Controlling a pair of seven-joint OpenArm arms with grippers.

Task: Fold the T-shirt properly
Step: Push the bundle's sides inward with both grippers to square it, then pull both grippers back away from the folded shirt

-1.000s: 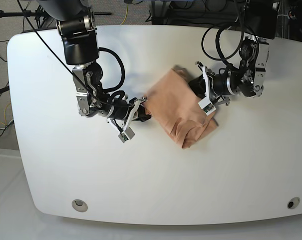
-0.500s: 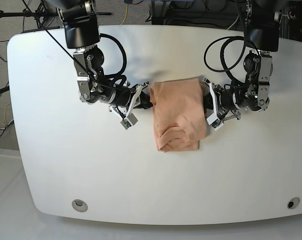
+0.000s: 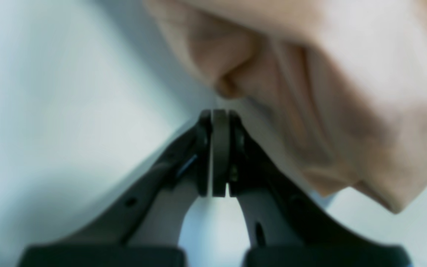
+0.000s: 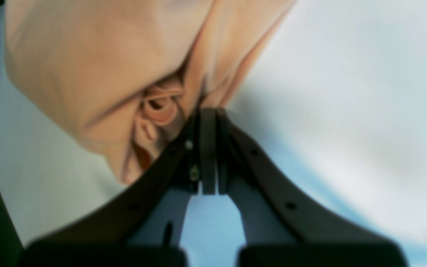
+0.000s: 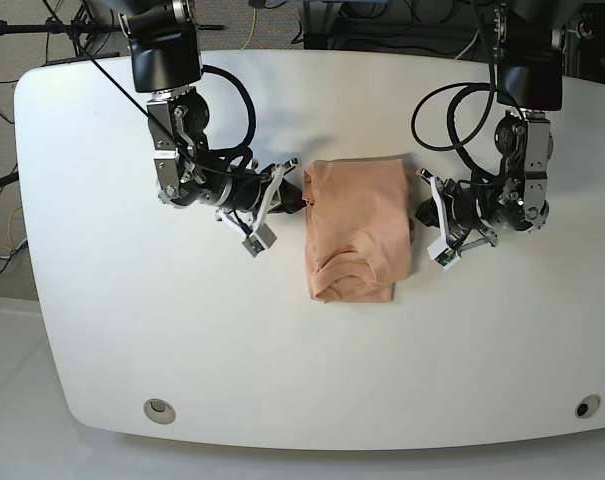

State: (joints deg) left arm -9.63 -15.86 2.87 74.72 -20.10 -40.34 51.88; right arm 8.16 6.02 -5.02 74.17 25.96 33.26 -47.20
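**Shirt turned straight, arms at its sides**

Up close in the left wrist view, the left gripper (image 3: 219, 111) has its jaws clenched tight with nothing between them. The T-shirt (image 3: 310, 92) edge sits just past the tip. In the right wrist view, the right gripper (image 4: 208, 110) is clenched too. Its tip is right at a bunched fold of the cloth, and I cannot tell if it pinches any.

Farther back, from above, the T-shirt (image 5: 357, 228) lies in the middle of the white surface (image 5: 302, 370) as a neat folded block. The left gripper (image 5: 422, 212) is beside one edge and the right gripper (image 5: 300, 197) is at the other edge.

A second ago the shirt lay crooked, like a diamond. Now it sits straight, with its sides lined up. The arms have slid out to its two sides.

That likely means the folding is almost done. One rumpled lump near the bottom edge may need smoothing.
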